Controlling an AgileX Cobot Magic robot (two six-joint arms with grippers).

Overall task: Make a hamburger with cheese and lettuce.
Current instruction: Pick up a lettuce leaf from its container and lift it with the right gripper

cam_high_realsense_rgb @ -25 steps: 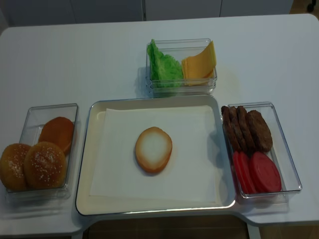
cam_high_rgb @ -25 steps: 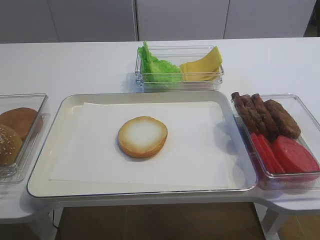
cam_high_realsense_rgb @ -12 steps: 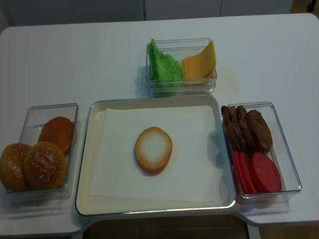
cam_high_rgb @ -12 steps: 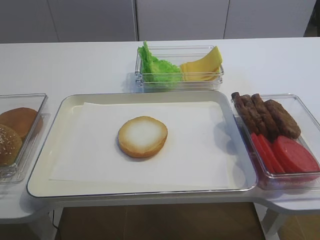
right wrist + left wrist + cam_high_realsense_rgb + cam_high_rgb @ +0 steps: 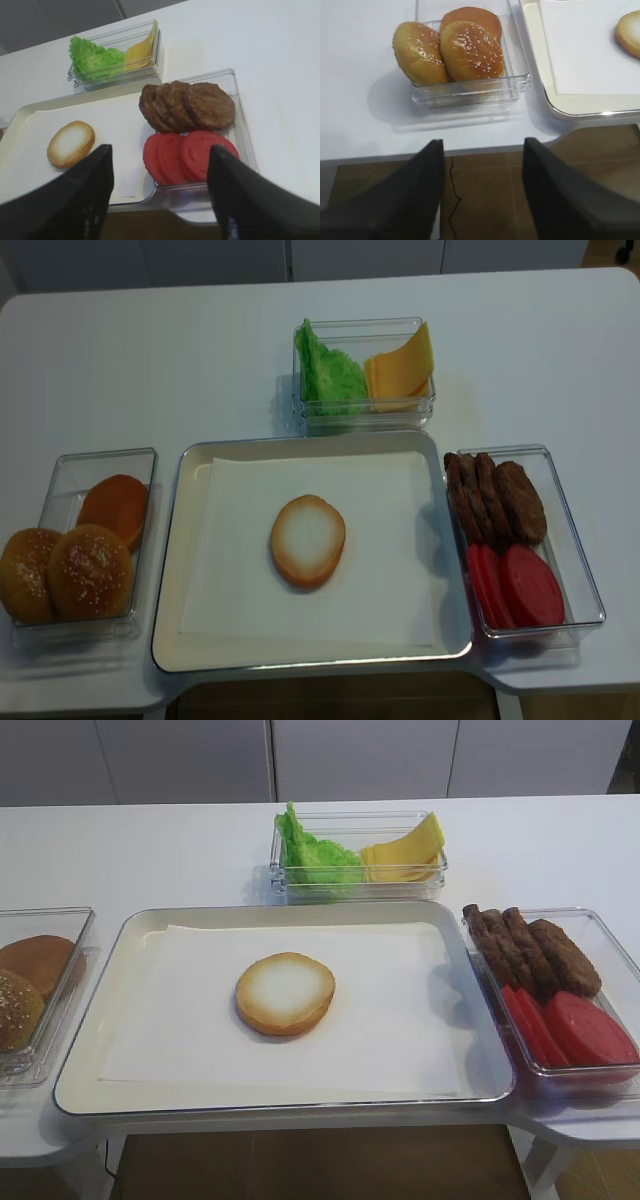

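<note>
The hamburger bun half (image 5: 285, 992) lies whitish face up on white paper in the middle of the metal tray (image 5: 110, 955); it also shows in the overhead view (image 5: 308, 540) and the right wrist view (image 5: 71, 144). The lettuce (image 5: 312, 850) and the cheese (image 5: 405, 850) stand in one clear box behind the tray. My right gripper (image 5: 159, 192) is open and empty, off the table's front right edge, below the tomato slices. My left gripper (image 5: 482, 187) is open and empty, off the front left edge, over the floor. Neither gripper shows in the exterior views.
A clear box at the right holds dark patties (image 5: 525, 950) and red tomato slices (image 5: 575, 1030). A clear box at the left holds sesame buns (image 5: 70, 572) and a plain bun (image 5: 115, 505). White table (image 5: 150, 360) all round.
</note>
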